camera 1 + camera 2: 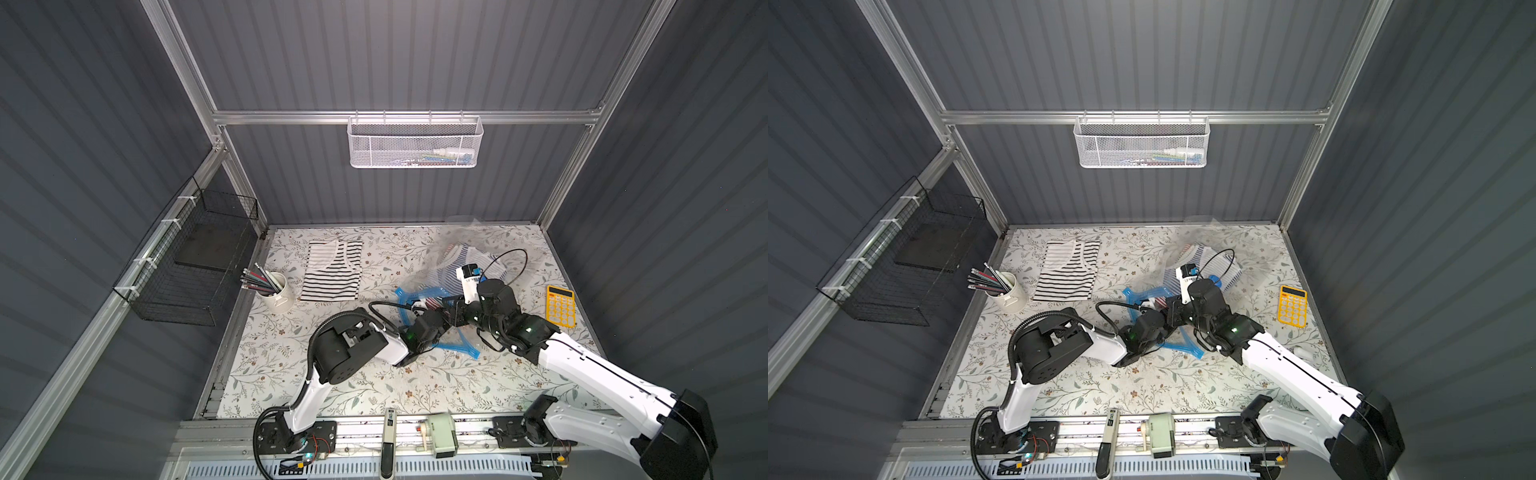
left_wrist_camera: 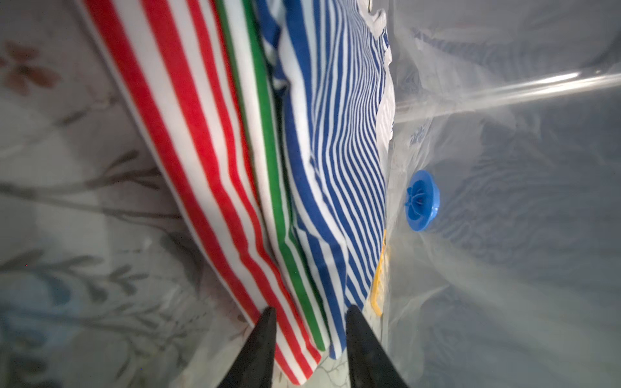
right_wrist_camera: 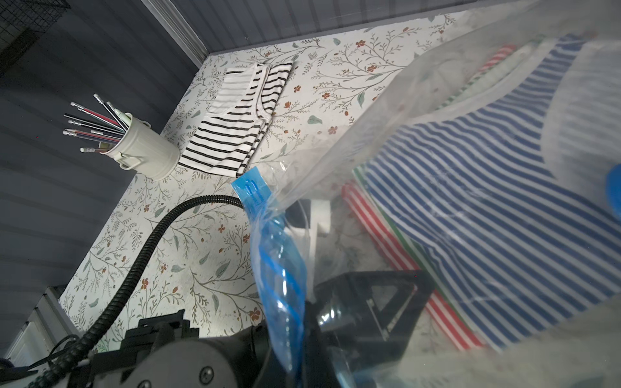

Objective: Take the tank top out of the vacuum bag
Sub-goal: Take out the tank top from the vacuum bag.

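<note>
Probably you grip rightly: your left gripper (image 2: 311, 322) reaches for the soft, light tank tops (image 2: 235, 168) at their folded edge, while your right gripper (image 1: 451, 311) clamps the slippery vacuum bag (image 3: 336, 141) at its mouth.

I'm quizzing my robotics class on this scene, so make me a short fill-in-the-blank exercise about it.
1. The tank top lying outside the vacuum bag has ____ stripes on white.
2. The folded top next to the bag's round valve has ____ stripes.
3. The calculator is ____.
4. The mesh basket hanging at the back is ____.
Missing words: black; blue; yellow; white.
</note>
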`<state>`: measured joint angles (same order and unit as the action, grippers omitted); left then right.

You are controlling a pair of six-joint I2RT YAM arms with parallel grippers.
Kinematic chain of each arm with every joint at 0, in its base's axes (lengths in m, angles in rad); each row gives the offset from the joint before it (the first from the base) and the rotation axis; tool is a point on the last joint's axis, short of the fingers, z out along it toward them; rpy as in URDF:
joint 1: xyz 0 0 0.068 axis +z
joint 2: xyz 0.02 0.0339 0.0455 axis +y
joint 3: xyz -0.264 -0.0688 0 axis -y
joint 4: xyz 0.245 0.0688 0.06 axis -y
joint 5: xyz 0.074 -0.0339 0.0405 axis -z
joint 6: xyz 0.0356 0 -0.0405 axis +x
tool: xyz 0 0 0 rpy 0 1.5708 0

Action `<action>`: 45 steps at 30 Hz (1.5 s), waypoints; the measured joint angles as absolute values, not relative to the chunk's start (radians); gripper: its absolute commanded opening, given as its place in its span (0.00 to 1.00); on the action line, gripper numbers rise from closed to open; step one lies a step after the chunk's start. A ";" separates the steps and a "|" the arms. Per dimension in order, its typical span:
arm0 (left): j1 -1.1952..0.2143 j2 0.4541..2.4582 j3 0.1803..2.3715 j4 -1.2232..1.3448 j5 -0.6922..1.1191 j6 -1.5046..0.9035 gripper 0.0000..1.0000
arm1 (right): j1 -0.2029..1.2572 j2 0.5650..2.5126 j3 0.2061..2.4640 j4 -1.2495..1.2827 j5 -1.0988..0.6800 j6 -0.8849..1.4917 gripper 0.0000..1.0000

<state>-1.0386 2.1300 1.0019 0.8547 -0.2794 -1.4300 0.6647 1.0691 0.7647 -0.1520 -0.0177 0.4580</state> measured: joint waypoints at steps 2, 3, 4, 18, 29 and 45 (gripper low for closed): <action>-1.037 2.130 1.015 0.854 -0.276 -1.430 0.37 | 0.665 1.069 0.765 -0.149 -0.018 0.461 0.00; -1.037 2.130 1.023 0.855 -0.276 -1.430 0.37 | 0.665 1.069 0.765 -0.149 -0.018 0.461 0.00; -1.033 2.130 1.029 0.855 -0.276 -1.430 0.37 | 0.665 1.069 0.765 -0.149 -0.018 0.461 0.00; -1.013 2.132 1.088 0.803 -0.276 -1.462 0.39 | 0.665 1.069 0.765 -0.149 -0.018 0.461 0.00; -1.000 2.133 1.122 0.694 -0.276 -1.476 0.39 | 0.665 1.069 0.765 -0.154 -0.014 0.460 0.00; -0.986 2.153 1.161 0.640 -0.272 -1.493 0.40 | 0.664 1.071 0.765 -0.180 0.009 0.455 0.00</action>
